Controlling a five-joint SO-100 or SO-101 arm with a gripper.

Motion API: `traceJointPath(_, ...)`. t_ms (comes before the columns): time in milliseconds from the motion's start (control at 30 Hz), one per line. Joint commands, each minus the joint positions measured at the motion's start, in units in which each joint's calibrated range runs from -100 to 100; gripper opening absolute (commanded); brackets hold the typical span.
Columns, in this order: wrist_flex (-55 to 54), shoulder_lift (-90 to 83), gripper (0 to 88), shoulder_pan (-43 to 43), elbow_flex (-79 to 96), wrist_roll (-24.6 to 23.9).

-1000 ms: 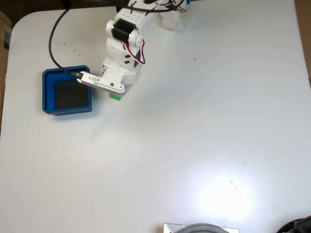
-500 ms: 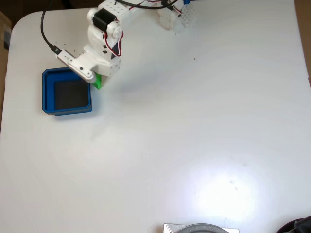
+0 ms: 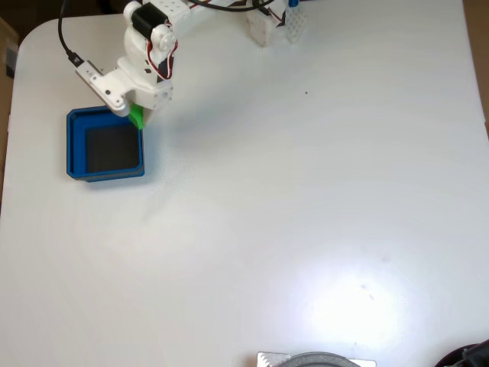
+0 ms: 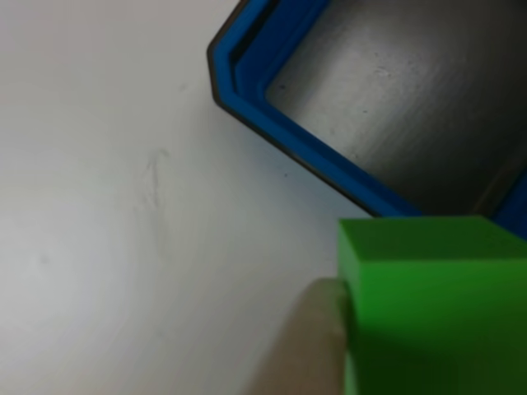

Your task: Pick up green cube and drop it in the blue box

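Note:
The green cube [image 3: 137,117] hangs just above the upper right corner of the blue box [image 3: 75,145] in the fixed view, held by my gripper [image 3: 136,115], which is shut on it. Most of the cube is hidden under the white gripper body. In the other view the green cube [image 4: 428,304] fills the lower right, with one pale finger [image 4: 309,346] pressed against its left face. Beyond it lies a clipped corner of the blue box [image 4: 284,123] and its dark floor.
The white arm and its base [image 3: 267,23] stand at the table's top edge, and a black cable [image 3: 65,38] loops over the top left. A grey round object [image 3: 317,359] sits at the bottom edge. The white table [image 3: 306,214] spreads to the right.
The gripper has swung left and up with the green cube, from right of the blue box to over its upper right corner.

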Motion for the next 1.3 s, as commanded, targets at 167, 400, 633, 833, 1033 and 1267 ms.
traceJointPath(167,-0.02,-5.84,2.7,4.76,-3.56,-0.2)
traceJointPath(400,-0.35,-6.0,2.7,5.14,-4.19,-0.2)
traceJointPath(633,-0.6,-5.84,2.7,4.68,-4.37,-0.2)
traceJointPath(833,-3.94,-2.16,2.7,4.53,-6.61,-0.24)
traceJointPath(1033,-12.83,2.61,2.7,4.53,-7.15,-0.24)
traceJointPath(1267,-21.22,8.88,2.7,4.53,-7.15,-0.24)
